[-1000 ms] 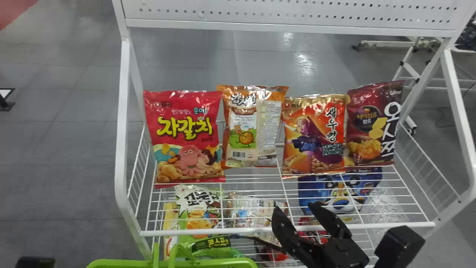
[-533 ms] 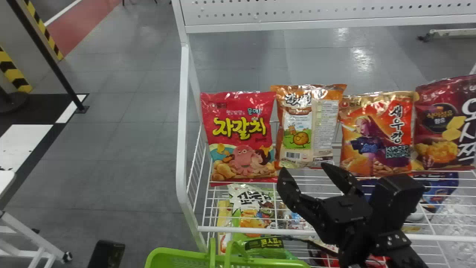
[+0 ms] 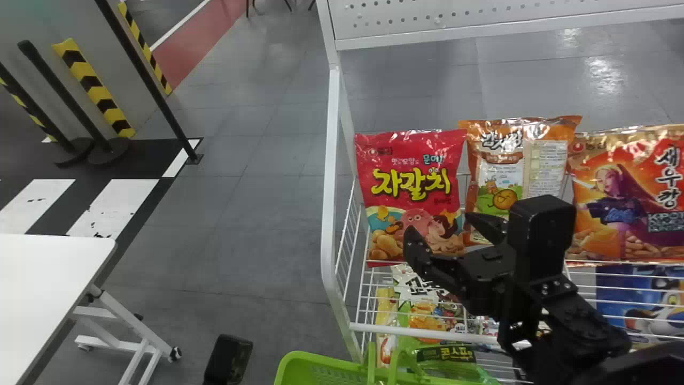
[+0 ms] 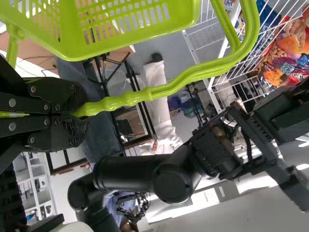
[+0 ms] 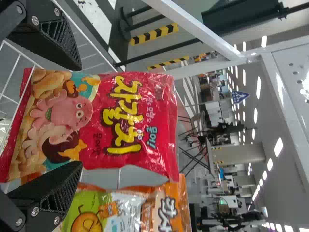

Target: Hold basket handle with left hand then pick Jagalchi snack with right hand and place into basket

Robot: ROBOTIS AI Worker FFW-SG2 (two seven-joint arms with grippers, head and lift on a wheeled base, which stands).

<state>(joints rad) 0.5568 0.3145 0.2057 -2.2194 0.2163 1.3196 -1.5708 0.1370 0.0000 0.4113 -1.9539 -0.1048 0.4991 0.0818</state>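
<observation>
In the head view my right gripper point(image 3: 446, 235) stands open before the lower right of the red Jagalchi bag point(image 3: 410, 195), which is upright at the rack's left end. The right wrist view has that Jagalchi bag point(image 5: 96, 121) straight ahead, with the open right gripper point(image 5: 77, 116) spread on either side of its lower part and not closed on it. At the bottom edge of the head view is the green basket point(image 3: 320, 369). My left gripper point(image 4: 79, 112) is shut on the basket handle point(image 4: 154, 92) in the left wrist view.
An orange-topped snack bag point(image 3: 499, 171) stands right beside the Jagalchi bag, then an orange shrimp snack bag point(image 3: 625, 198). More bags lie on the lower level. The white rack's side frame point(image 3: 329, 187) rises at left; a white table point(image 3: 48, 289) stands farther left.
The head view has swung left, so the rack and basket show farther right. My right gripper has risen and come over from the right side to the Jagalchi bag, still open.
</observation>
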